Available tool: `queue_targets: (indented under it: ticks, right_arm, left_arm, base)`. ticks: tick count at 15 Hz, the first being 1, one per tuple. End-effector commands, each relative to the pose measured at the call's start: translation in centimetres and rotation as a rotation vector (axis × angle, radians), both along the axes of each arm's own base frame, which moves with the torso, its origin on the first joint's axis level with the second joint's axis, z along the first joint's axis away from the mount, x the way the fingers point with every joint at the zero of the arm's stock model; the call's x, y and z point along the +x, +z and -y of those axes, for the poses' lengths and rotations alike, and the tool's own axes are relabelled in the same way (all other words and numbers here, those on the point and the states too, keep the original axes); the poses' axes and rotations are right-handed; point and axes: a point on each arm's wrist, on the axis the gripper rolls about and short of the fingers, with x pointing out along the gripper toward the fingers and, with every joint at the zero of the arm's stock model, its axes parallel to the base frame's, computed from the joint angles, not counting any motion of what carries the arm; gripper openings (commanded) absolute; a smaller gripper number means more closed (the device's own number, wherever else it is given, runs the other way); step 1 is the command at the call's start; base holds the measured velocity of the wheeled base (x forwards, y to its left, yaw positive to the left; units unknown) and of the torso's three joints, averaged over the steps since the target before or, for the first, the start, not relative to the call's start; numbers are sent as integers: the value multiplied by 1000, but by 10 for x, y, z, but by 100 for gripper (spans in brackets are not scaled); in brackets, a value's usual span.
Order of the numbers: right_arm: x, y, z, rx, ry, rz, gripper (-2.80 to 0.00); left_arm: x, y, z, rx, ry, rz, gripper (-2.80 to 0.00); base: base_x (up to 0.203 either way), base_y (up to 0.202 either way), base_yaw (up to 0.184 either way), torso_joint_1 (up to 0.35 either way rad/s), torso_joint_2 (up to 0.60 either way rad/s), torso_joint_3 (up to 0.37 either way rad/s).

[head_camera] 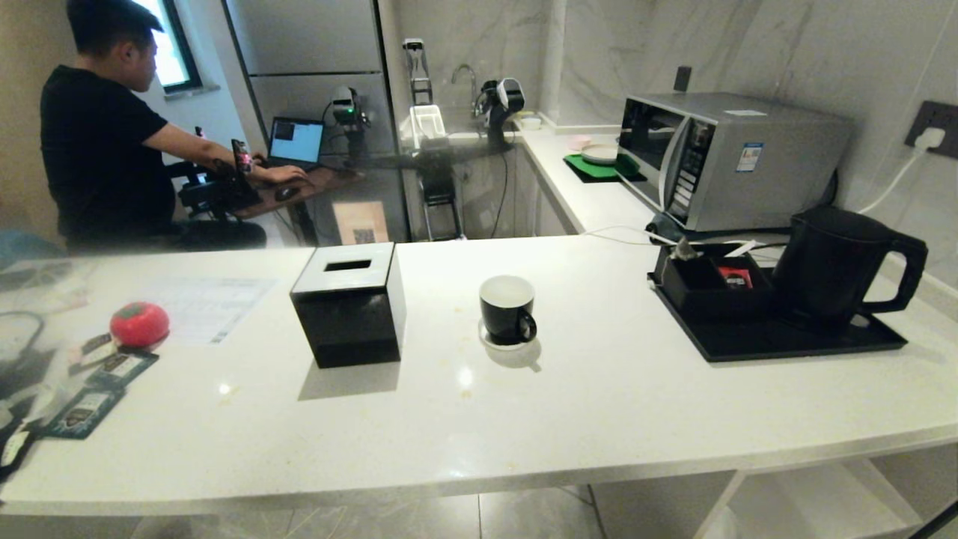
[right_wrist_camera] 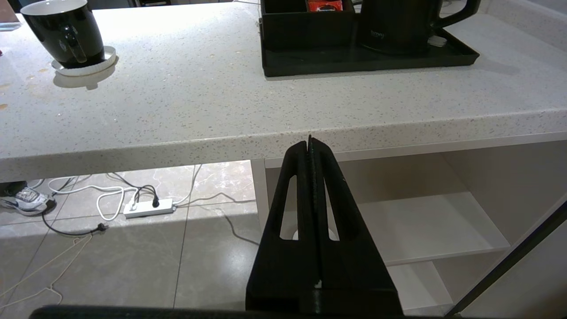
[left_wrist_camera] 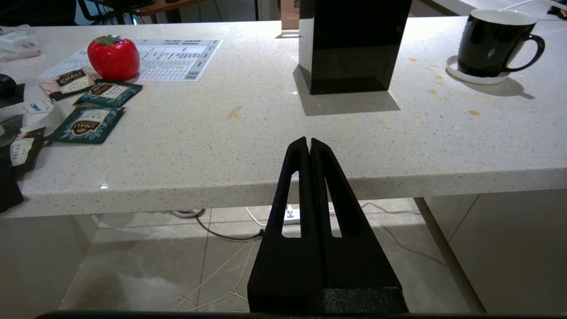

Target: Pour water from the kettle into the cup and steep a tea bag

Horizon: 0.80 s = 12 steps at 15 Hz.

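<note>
Kettle [head_camera: 831,266], tall matte black, stands on a flat black tray [head_camera: 786,340].

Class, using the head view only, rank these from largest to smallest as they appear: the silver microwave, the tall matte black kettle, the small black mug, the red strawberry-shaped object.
1. Silver microwave
2. Tall matte black kettle
3. Small black mug
4. Red strawberry-shaped object

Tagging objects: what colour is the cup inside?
White inside, glossy black outside; the cup shows it best in the head view.

head overlooks counter [head_camera: 599,389], wrists below edge
</note>
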Motion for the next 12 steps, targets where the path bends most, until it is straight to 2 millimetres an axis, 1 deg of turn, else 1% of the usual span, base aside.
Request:
queue_targets:
  ticks: [1,12]
  right_arm:
    - [0,0,0,0,0,-1,-280]
    - [0,0,0,0,0,-1,-280]
  left_arm:
    - [0,0,0,-1,0,1,-280]
    - [0,0,0,0,0,1,-280]
  base:
    - [0,0,0,0,0,0]
    - [0,0,0,0,0,0]
